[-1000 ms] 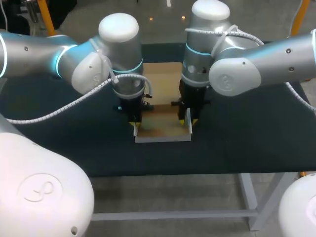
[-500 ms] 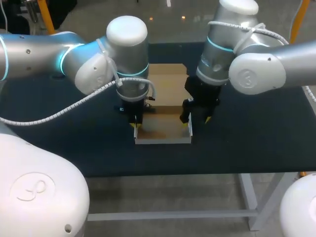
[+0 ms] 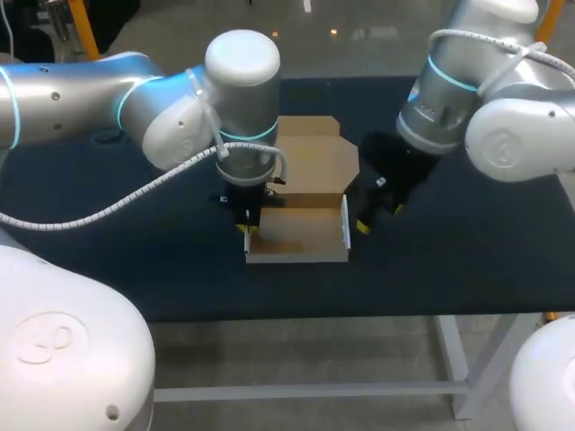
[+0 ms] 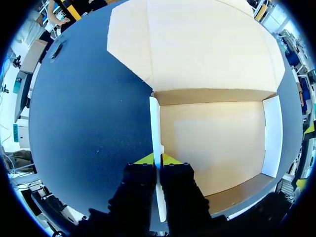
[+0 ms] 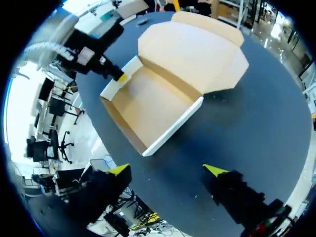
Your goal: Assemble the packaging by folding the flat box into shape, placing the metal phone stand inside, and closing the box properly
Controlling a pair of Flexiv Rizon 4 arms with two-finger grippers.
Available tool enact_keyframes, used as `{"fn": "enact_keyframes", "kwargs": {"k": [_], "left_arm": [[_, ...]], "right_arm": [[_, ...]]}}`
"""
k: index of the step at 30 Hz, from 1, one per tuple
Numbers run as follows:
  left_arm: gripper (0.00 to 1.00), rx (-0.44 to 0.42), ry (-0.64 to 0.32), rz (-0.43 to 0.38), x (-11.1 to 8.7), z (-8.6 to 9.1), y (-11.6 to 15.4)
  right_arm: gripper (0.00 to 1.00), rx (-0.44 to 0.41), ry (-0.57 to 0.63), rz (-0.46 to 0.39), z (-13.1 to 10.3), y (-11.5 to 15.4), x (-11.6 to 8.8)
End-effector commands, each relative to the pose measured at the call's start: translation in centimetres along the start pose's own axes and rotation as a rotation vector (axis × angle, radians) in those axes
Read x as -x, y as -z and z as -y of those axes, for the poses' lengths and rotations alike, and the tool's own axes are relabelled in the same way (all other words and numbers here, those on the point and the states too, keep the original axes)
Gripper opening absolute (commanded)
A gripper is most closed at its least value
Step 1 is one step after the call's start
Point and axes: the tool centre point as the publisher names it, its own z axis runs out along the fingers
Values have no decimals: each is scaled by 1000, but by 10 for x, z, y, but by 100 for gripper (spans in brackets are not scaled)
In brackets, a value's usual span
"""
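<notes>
A half-folded cardboard box [image 3: 296,235] lies at the table's middle, its lid [image 3: 313,160] flat behind it. My left gripper [image 3: 247,224] is shut on the box's raised left side wall [image 4: 154,126], one yellow tip on each face [image 4: 157,159]. The box floor [image 4: 212,143] is bare. My right gripper [image 3: 378,217] hangs open just right of the box, touching nothing. In the right wrist view, that gripper [image 5: 167,170] stands wide above the dark table, with the box [image 5: 148,106] and its right wall [image 5: 174,126] ahead. No phone stand shows.
A dark mat covers the table [image 3: 449,269]. The front edge [image 3: 359,314] runs close below the box. My left arm's gripper [image 5: 117,75] appears at the box's far wall in the right wrist view.
My right gripper has let go of the box's right wall, opened wide and drawn away to the right. The left gripper has kept its hold on the left wall.
</notes>
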Motion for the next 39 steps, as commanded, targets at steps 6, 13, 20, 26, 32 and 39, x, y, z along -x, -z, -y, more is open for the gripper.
{"fn": "enact_keyframes", "kwargs": {"k": [6,13,20,26,32,39], "left_arm": [[0,7,8,23,0,-1,-2],[0,17,7,35,2,-1,-2],[0,25,5,59,4,0,-2],[0,32,8,81,8,-1,-2],[0,37,17,90,11,0,-3],[0,44,16,96,13,1,-4]], "right_arm": [[100,237,84,-10,50,19,-4],[100,299,159,-41,64,29,-3],[100,308,255,-81,75,35,-3],[100,308,255,-81,75,35,-3],[100,308,255,-81,75,35,-3],[100,294,423,-69,86,37,-10]]}}
